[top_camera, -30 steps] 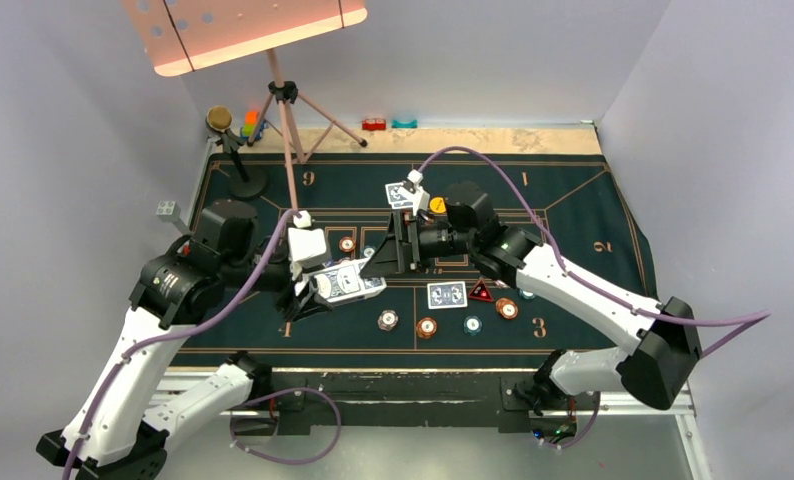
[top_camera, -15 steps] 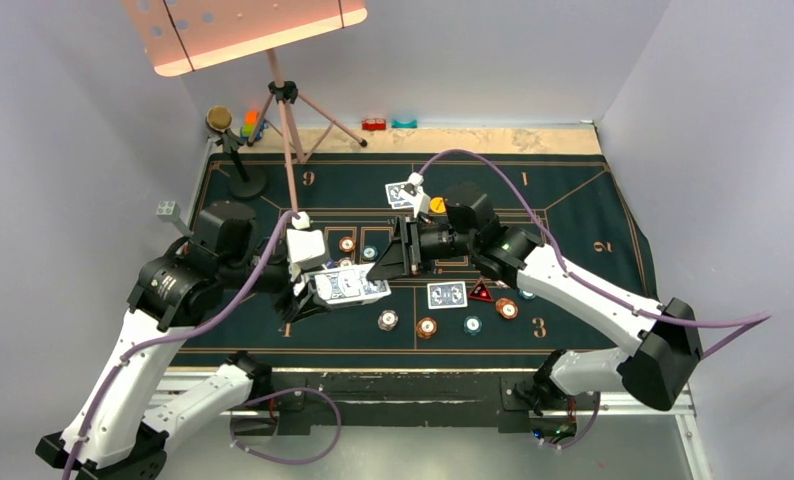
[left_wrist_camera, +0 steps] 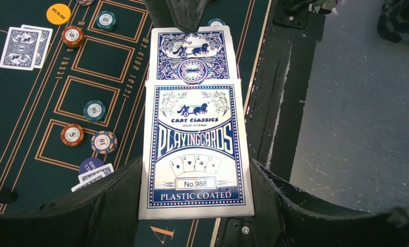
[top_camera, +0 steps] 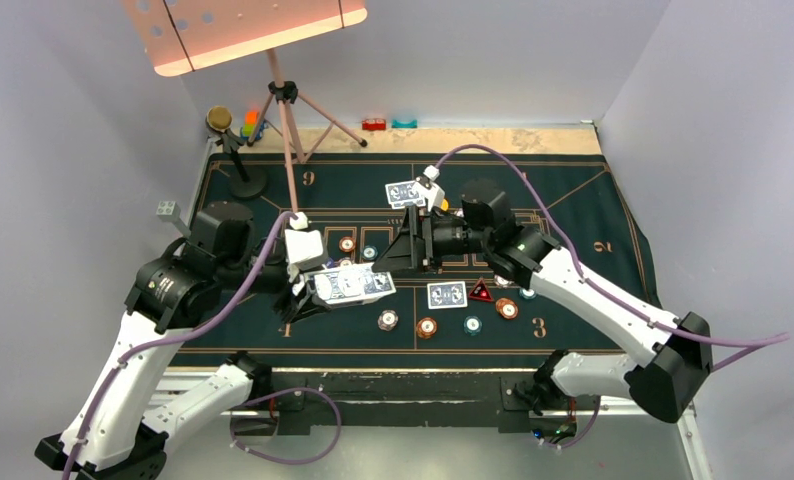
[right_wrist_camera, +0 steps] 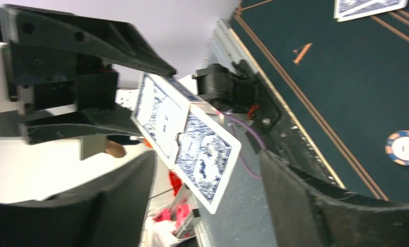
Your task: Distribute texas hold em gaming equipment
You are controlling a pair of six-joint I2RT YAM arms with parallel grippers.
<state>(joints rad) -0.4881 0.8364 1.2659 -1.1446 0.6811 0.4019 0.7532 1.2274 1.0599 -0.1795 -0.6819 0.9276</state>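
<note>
My left gripper (left_wrist_camera: 194, 198) is shut on a blue-and-white playing-card box (left_wrist_camera: 194, 149), held level above the green mat (top_camera: 573, 210). One patterned-back card (left_wrist_camera: 192, 54) sticks out of the box's far end. My right gripper (top_camera: 391, 258) is open at that end, its fingers (right_wrist_camera: 125, 195) on either side of the card (right_wrist_camera: 207, 159) without touching it. On the mat lie a pair of cards (top_camera: 405, 193), a single card (top_camera: 447, 295), a red triangular marker (top_camera: 481, 292) and several poker chips (top_camera: 426, 327). An orange disc (left_wrist_camera: 58, 14) and a blue disc (left_wrist_camera: 90, 165) also show.
A tripod music stand (top_camera: 285, 95) and a small round-based stand (top_camera: 241, 170) rise at the back left, next to stacked toy blocks (top_camera: 250, 124). Red (top_camera: 375, 124) and teal (top_camera: 404, 123) pieces sit on the wooden strip behind the mat. The table's metal front edge (left_wrist_camera: 285, 103) runs beside the box.
The right arm has drawn back to the right, its jaws narrowing and then widening again. The card now sticks farther out of the box. The left arm has barely moved.
</note>
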